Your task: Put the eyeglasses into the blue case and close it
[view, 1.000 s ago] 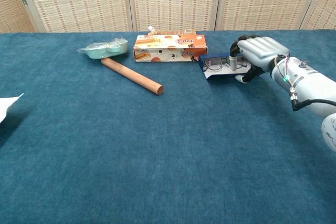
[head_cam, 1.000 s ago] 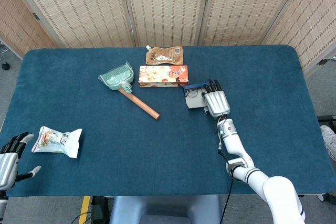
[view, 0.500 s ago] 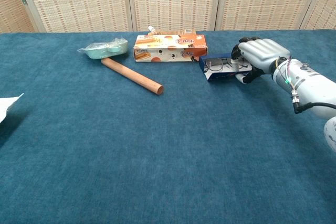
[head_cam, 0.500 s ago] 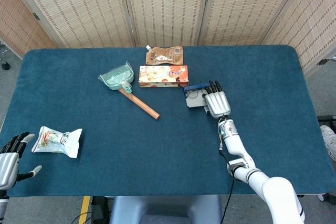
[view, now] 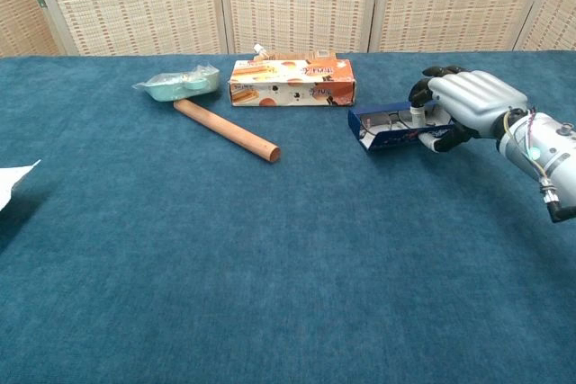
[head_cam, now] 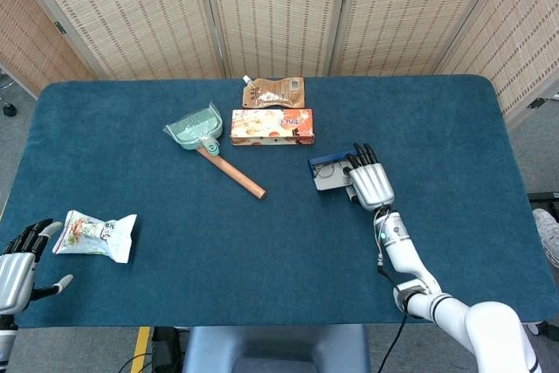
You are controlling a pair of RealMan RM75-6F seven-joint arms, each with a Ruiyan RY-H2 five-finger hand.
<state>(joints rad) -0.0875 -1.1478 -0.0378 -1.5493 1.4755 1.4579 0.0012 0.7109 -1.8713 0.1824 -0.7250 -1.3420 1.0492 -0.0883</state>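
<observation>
Left hand (head_cam: 16,261) sits at the near left edge of the surface (head_cam: 131,312), far left of the blue case, fingers spread and holding nothing; it has no part in the present step, and the chest view does not show it. Snack packet (head_cam: 94,235) lies just beside it, also far left of the case. Dustpan (head_cam: 197,127) with its wooden handle lies well left of the case; biscuit box (head_cam: 272,126) stands up and to the left of the case, with a brown pouch (head_cam: 273,93) behind it.

Blue case (view: 389,126) lies open, its lid not yet shut. Right hand (view: 463,103) grips the case's right end, fingers curled over the rim, judged a hold to steady or reposition it for closing. Eyeglasses (head_cam: 327,171) show as a thin frame inside the case.

Concealed: the case's right end under the fingers, so the exact contact cannot be told. Whether the eyeglasses sit fully flat cannot be made out.
</observation>
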